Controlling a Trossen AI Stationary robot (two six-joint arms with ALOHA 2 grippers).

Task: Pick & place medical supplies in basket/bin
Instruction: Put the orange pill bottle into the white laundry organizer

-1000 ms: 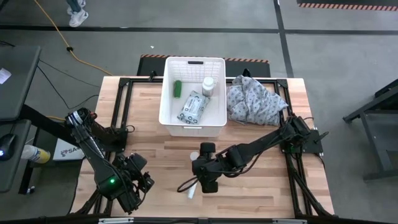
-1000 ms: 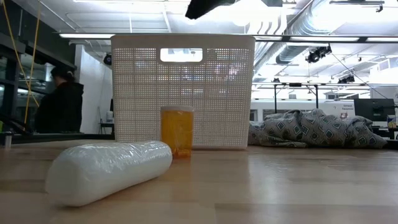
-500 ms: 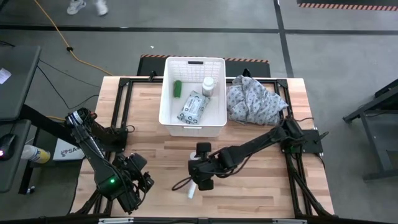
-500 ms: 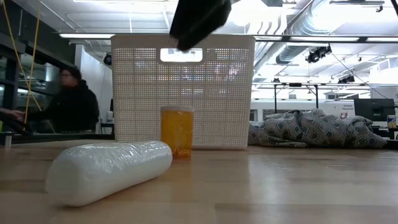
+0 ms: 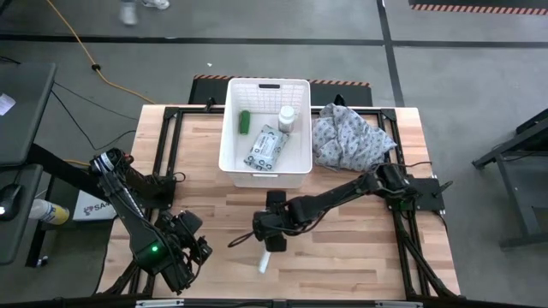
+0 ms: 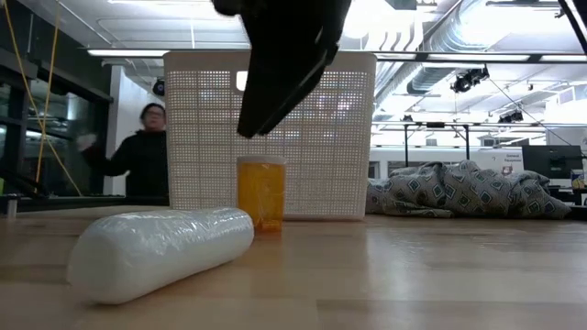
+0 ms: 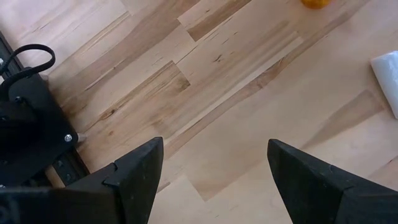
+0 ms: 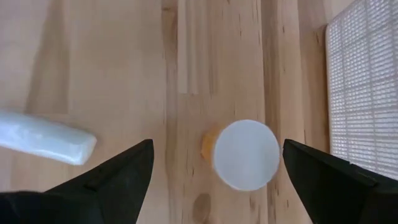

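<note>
— Why is the right gripper point(image 8: 211, 171) hanging over that orange bottle point(image 8: 241, 154)?
— Fingers spread, empty — lining up a grab, I'd say. It stands on the tabletop point(image 5: 360, 257) beside the bin point(image 5: 264, 175).
— And the left gripper point(image 7: 211, 171)?
— Released, waiting.

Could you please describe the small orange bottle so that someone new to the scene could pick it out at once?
Start at the white lattice bin at the middle of the wooden table's back edge. Just in front of its near wall stands the orange bottle, upright, with a white cap. Its only near neighbour, the white tube, lies on its side.
</note>
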